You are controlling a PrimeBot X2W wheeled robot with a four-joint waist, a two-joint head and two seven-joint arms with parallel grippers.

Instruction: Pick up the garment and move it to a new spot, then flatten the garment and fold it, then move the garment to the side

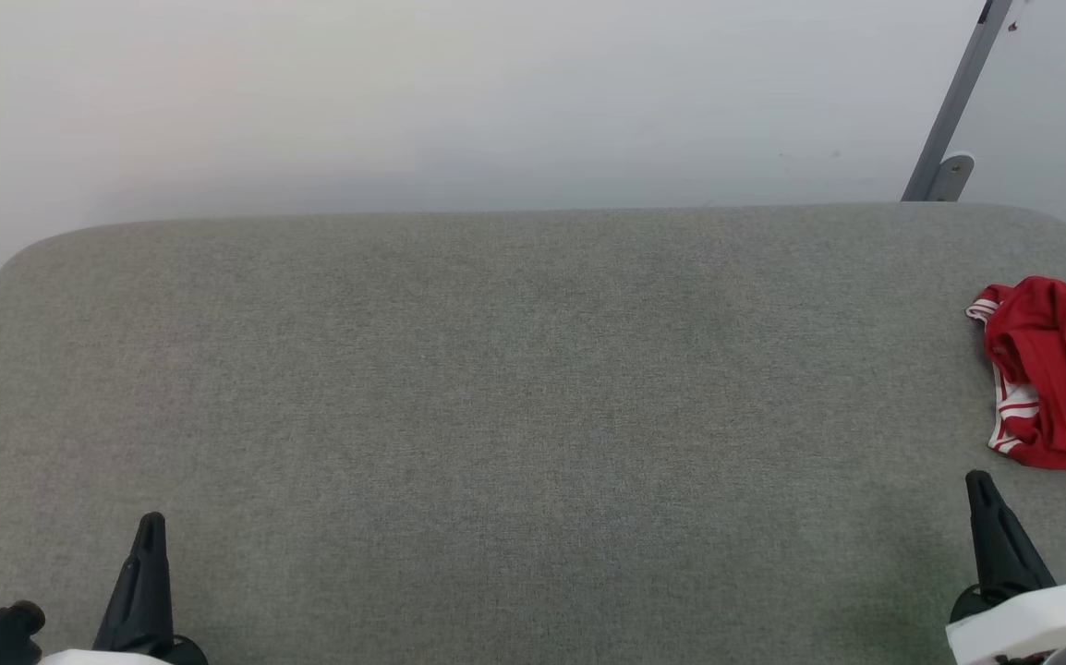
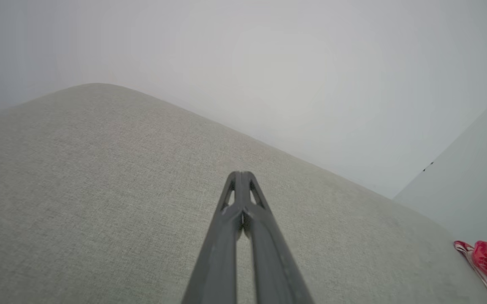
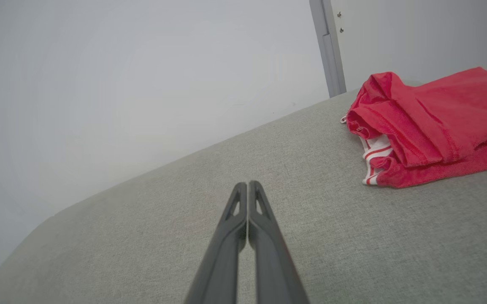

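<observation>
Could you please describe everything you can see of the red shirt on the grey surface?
The shirt is red fabric with red-and-white striped trim showing along one side. It lies folded in a layered bundle at the right end of the grey fabric surface, partly cut off in the head view. Only that surface visibly touches it; the shut right end effector sits apart.

Grey fabric-covered tabletop (image 1: 496, 388) w/ rounded far corners spans most of the frame, lower & centre. Plain white wall (image 1: 404, 92) behind it, across the top. Upper right: slanted grey metal bar (image 1: 953, 102) against the wall, small rounded bracket (image 1: 950, 174) at its base, just beyond the tabletop's far edge.
</observation>
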